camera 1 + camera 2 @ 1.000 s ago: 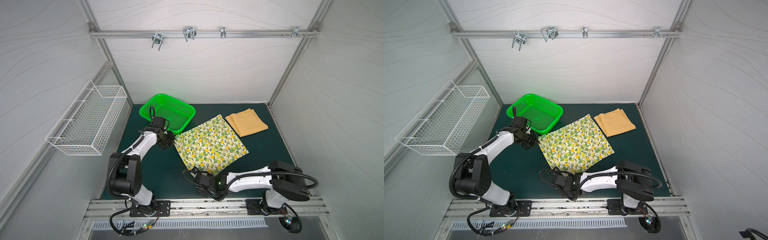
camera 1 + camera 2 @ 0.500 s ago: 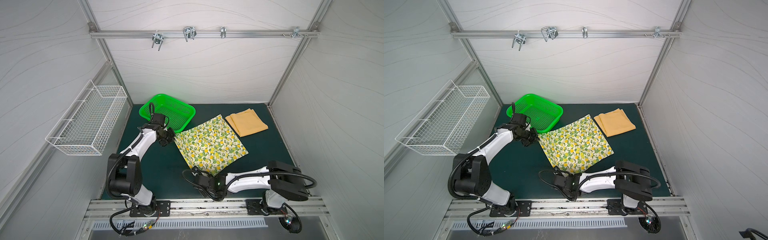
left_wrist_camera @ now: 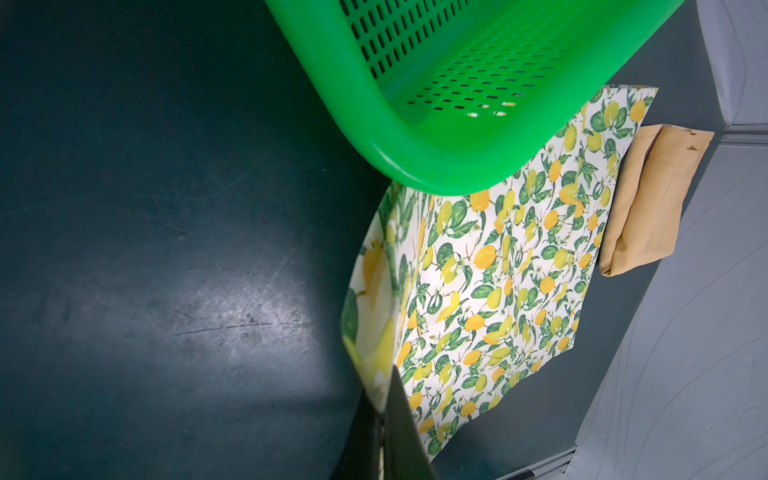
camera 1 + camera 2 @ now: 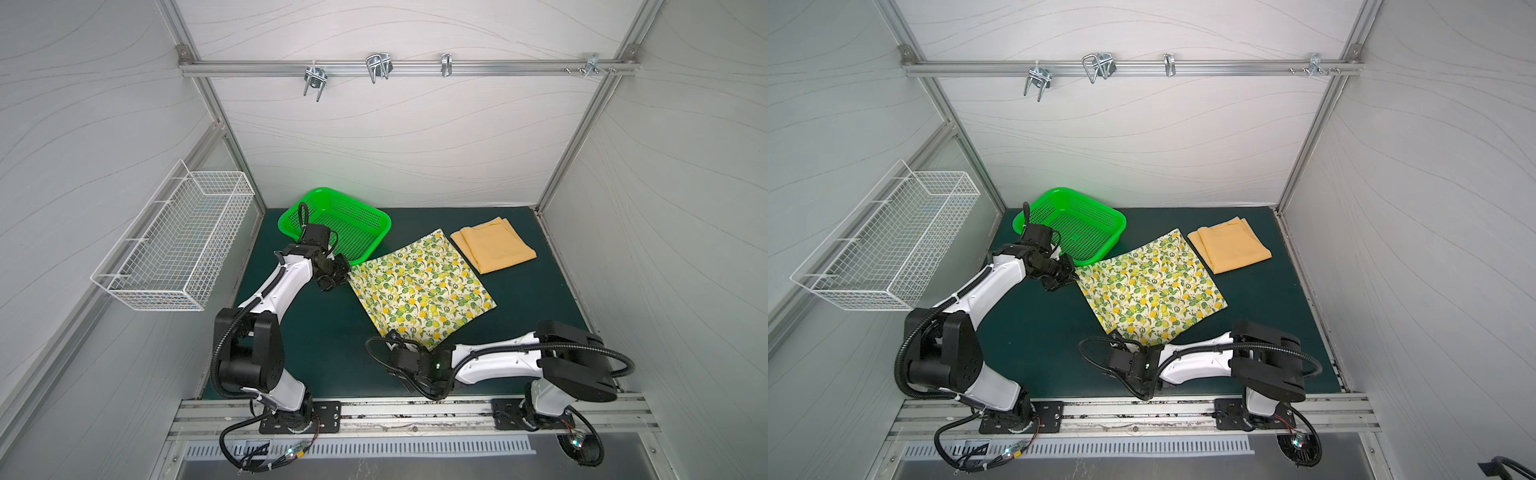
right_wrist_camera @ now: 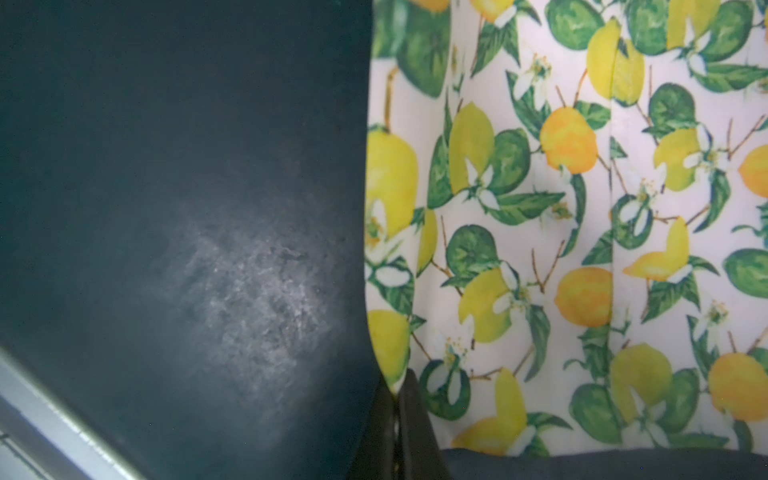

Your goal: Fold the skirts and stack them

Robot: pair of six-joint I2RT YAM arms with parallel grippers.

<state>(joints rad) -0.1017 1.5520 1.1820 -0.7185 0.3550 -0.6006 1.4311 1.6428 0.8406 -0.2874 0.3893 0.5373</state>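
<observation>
The lemon-print skirt (image 4: 422, 289) (image 4: 1152, 284) lies spread flat on the dark green table in both top views. My left gripper (image 4: 347, 272) (image 3: 384, 409) is shut on its left corner beside the green basket. My right gripper (image 4: 392, 336) (image 5: 395, 392) is shut on its near corner, the cloth pinched between the black fingers. The mustard-orange skirt (image 4: 492, 245) (image 4: 1229, 245) (image 3: 648, 199) lies folded at the back right, apart from both grippers.
A green perforated basket (image 4: 374, 216) (image 3: 436, 158) stands at the back left, its rim just over the lemon skirt's edge. A white wire basket (image 4: 174, 245) hangs on the left wall. Bare table (image 4: 324, 332) lies between the arms.
The right gripper has shut on the lemon skirt's near corner. The left arm has shifted slightly toward the back with its corner still held.
</observation>
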